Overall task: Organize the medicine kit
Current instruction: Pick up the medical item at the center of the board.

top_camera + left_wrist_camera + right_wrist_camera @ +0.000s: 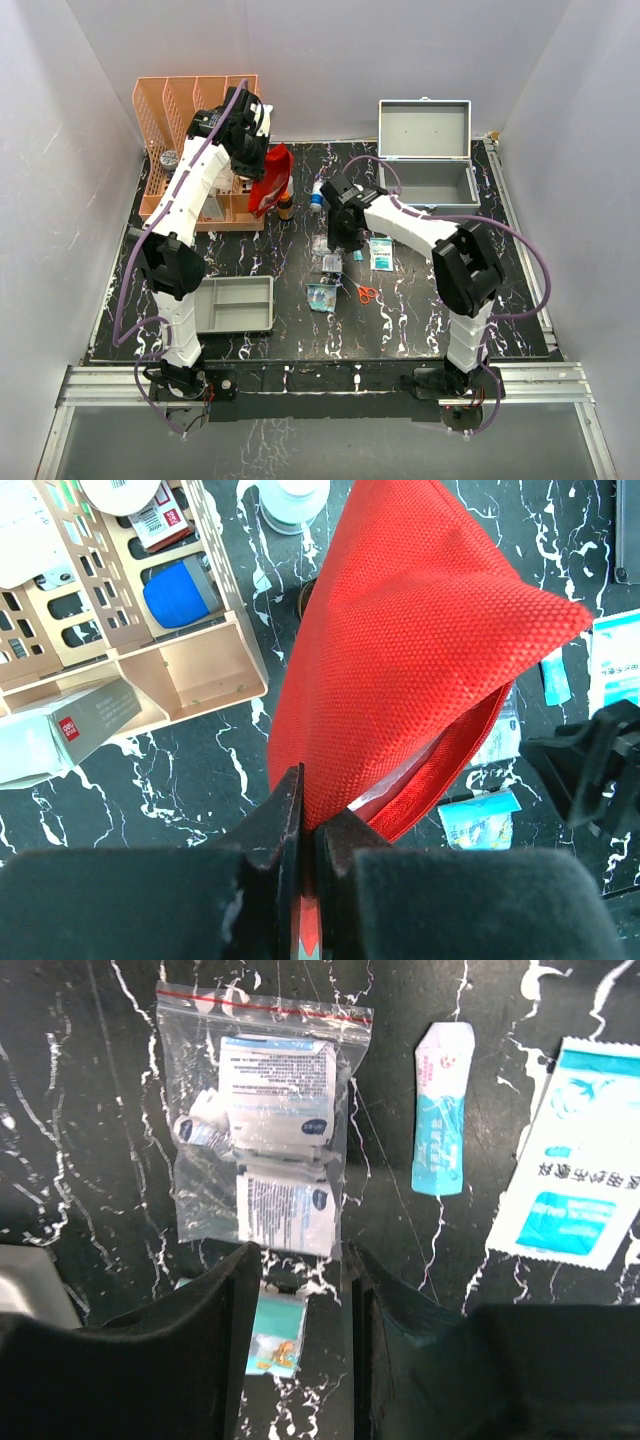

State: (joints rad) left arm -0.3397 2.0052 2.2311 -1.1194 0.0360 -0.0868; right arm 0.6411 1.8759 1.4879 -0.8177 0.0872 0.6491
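- Left of the medicine kit [425, 130], open at back right, we are pinching the red pouch [410, 650] in the left gripper [308, 815].
- Nearer than the kit, we are hovering the right gripper [300, 1280] half-open over the zip bag [265, 1120]; centring first seems wise.

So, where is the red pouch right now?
In the top view the red pouch is at the back left of the table, held by the left gripper, just right of the peach organizer and next to a small brown bottle.
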